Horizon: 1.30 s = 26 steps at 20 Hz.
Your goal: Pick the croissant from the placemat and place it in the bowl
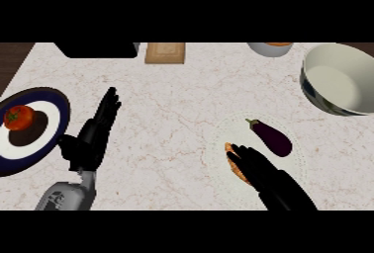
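The croissant [236, 165] lies on a pale round placemat [237, 128] at the lower right; only its orange-brown left edge shows. My right hand [264, 173] lies over it with its fingers reaching along it toward the upper left, and their curl is hidden from here. A large white bowl [340, 79] stands at the upper right, apart from the placemat. My left hand [93, 133] rests open at the left, fingers straight and pointing up, holding nothing.
A dark purple eggplant [272, 138] lies on the placemat just right of my right hand. At the left edge a blue-rimmed plate [51, 106] carries a tomato [19, 117]. A wooden block [165, 52], a dark box [99, 49] and a small bowl [270, 48] line the back.
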Each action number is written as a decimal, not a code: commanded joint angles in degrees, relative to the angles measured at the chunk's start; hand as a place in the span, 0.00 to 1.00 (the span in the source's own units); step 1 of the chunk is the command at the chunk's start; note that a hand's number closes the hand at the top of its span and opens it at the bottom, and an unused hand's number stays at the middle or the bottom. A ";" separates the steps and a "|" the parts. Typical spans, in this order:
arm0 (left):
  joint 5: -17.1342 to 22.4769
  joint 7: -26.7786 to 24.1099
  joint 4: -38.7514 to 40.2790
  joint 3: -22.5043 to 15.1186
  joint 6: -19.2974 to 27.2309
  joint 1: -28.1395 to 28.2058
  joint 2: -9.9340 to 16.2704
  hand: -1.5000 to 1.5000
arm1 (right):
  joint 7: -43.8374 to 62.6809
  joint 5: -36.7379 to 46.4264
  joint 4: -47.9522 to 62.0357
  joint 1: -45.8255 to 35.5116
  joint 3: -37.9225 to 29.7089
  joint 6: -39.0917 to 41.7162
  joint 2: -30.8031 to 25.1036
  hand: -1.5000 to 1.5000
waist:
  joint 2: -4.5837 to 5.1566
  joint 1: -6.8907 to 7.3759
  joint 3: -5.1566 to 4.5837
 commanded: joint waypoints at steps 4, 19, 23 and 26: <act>-2.66 0.22 -0.88 0.44 -0.96 0.66 -2.44 0.50 | -4.25 -5.39 0.83 0.99 -6.84 3.06 0.75 0.00 | 0.01 0.04 0.01; -6.08 2.93 -0.59 3.92 -2.96 -0.92 -4.79 0.50 | -15.87 0.10 22.30 -1.64 -8.13 -3.65 9.41 0.00 | 0.03 0.16 0.02; -4.76 -1.29 1.22 4.98 -5.71 1.15 -4.62 0.50 | -12.98 5.55 23.16 -3.62 -9.61 -5.04 8.07 0.00 | 0.03 0.17 0.00; -4.47 -2.53 4.65 7.69 -6.84 -1.37 -3.50 0.50 | -8.40 9.86 22.51 -4.38 -7.79 -5.34 10.22 0.00 | 0.06 0.02 -0.01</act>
